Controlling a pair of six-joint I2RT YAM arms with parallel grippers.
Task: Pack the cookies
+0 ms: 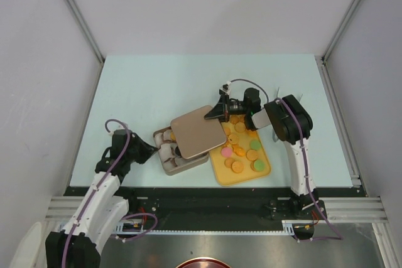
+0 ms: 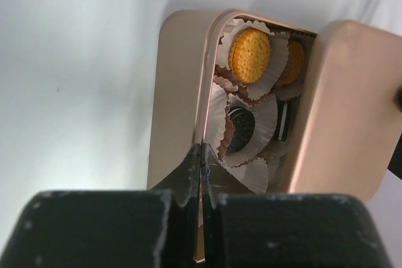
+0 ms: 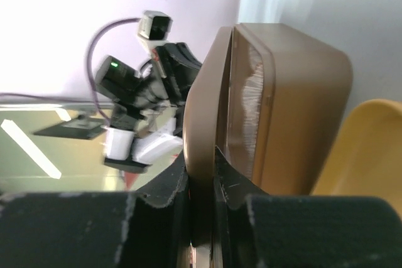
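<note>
Several orange-tan cookies point(image 1: 237, 166), with a few green and pink ones, lie on a yellow tray point(image 1: 221, 174). The brown tin point(image 1: 168, 166) holds more cookies in white paper cups: two orange ones point(image 2: 250, 54) and two black ones point(image 2: 242, 128). My left gripper point(image 1: 152, 150) is shut on the tin's left wall point(image 2: 179, 92), as the left wrist view point(image 2: 201, 155) shows. My right gripper point(image 1: 212, 115) is shut on the edge of the brown lid point(image 1: 198, 132) and holds it tilted over most of the tin. In the right wrist view the gripper point(image 3: 201, 161) pinches the lid's rim point(image 3: 207, 92).
The tray touches the tin's right side. The tin's body point(image 3: 308, 105) and the tray's corner point(image 3: 370, 149) show beyond the lid. The left arm point(image 3: 138, 92) is to the left of the tin and lid. Pale table point(image 1: 157, 86) stretches behind, between grey walls.
</note>
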